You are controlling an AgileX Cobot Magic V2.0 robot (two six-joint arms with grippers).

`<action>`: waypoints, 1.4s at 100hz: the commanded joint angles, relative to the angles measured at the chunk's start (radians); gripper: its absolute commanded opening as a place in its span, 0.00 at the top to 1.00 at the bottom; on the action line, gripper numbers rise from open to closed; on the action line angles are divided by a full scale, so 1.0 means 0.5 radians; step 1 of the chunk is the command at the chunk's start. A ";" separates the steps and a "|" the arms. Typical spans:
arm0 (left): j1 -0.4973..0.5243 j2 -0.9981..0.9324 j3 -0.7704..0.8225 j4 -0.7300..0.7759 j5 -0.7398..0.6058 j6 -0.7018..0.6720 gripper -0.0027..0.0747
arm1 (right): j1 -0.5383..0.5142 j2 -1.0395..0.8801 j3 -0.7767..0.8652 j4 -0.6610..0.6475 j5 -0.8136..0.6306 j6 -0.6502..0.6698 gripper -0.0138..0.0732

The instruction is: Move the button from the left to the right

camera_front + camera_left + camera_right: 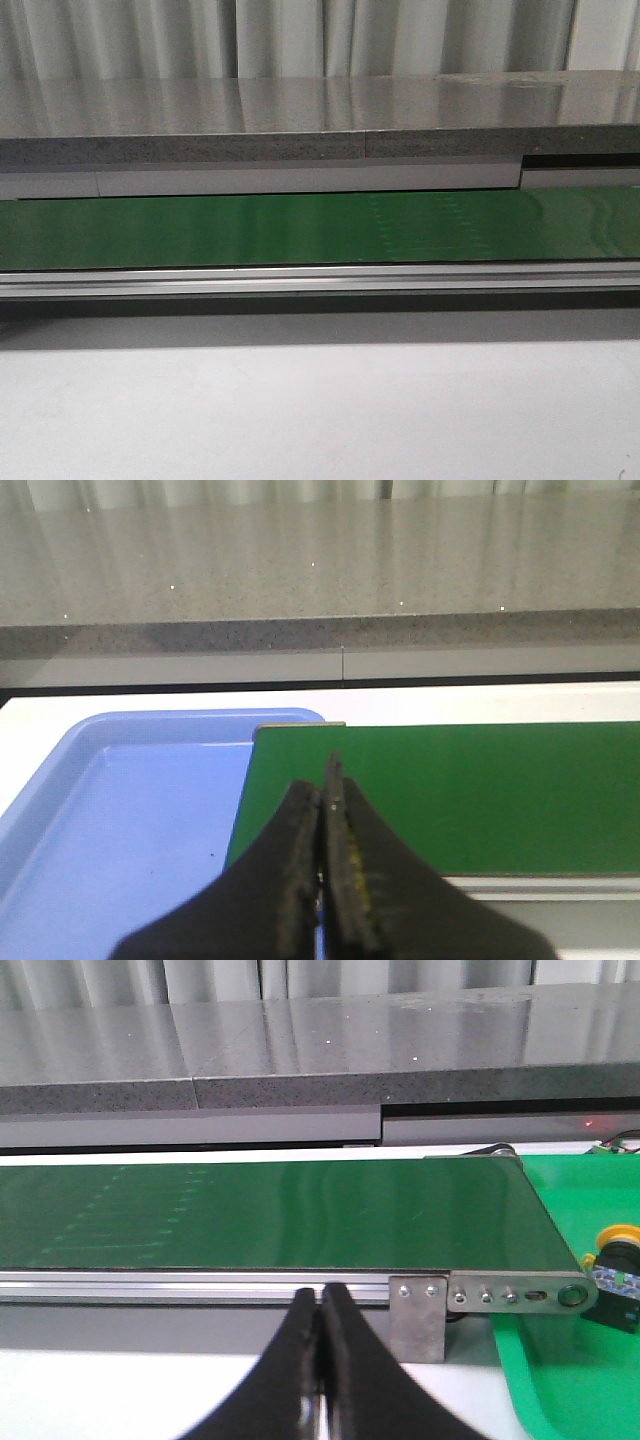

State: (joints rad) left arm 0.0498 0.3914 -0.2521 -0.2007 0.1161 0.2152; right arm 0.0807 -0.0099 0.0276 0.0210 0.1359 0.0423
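The button (617, 1270), with a yellow cap on a black body, lies in the green tray (590, 1380) past the right end of the green conveyor belt (280, 1215), seen only in the right wrist view. My right gripper (322, 1293) is shut and empty, in front of the belt's metal rail, well left of the button. My left gripper (326, 780) is shut and empty over the belt's left end (440, 790), beside a blue tray (120, 830) that holds nothing. Neither gripper shows in the front view.
The green belt (320, 228) spans the front view, with an aluminium rail (320, 280) along its near side and a grey counter (300, 120) behind. A metal bracket (418, 1315) sits at the belt's right end. White tabletop (320, 420) lies in front.
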 commanded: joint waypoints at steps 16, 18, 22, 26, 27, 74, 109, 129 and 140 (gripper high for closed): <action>-0.014 -0.319 0.088 0.017 -0.166 -0.004 0.99 | 0.003 -0.041 -0.030 0.001 -0.176 -0.006 0.92; -0.014 -0.358 0.109 0.021 -0.166 -0.004 0.99 | 0.003 -0.041 -0.030 0.001 -0.176 -0.006 0.92; -0.014 -0.438 0.153 0.034 -0.166 -0.004 0.99 | 0.003 -0.041 -0.030 0.001 -0.176 -0.006 0.92; -0.014 -0.504 0.194 0.041 -0.166 -0.004 0.99 | 0.003 -0.041 -0.030 0.001 -0.176 -0.006 0.92; -0.014 -0.530 0.201 0.050 -0.166 -0.004 0.99 | 0.003 -0.041 -0.030 0.001 -0.176 -0.006 0.92; -0.138 -0.853 0.469 0.542 -0.178 -0.619 0.99 | 0.003 -0.039 -0.030 0.001 -0.177 -0.006 0.92; -0.175 -0.853 0.612 0.535 -0.350 -0.619 0.99 | 0.003 -0.039 -0.030 0.001 -0.177 -0.006 0.92; -0.175 -0.853 0.612 0.535 -0.339 -0.619 0.99 | 0.003 -0.039 -0.030 0.001 -0.177 -0.006 0.92; -0.175 -0.853 0.612 0.535 -0.308 -0.619 0.99 | 0.003 -0.039 -0.030 0.001 -0.177 -0.006 0.92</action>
State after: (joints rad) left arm -0.0289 -0.0044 -0.0049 0.0668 0.0375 -0.0824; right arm 0.0807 -0.0099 0.0276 0.0210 0.1336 0.0423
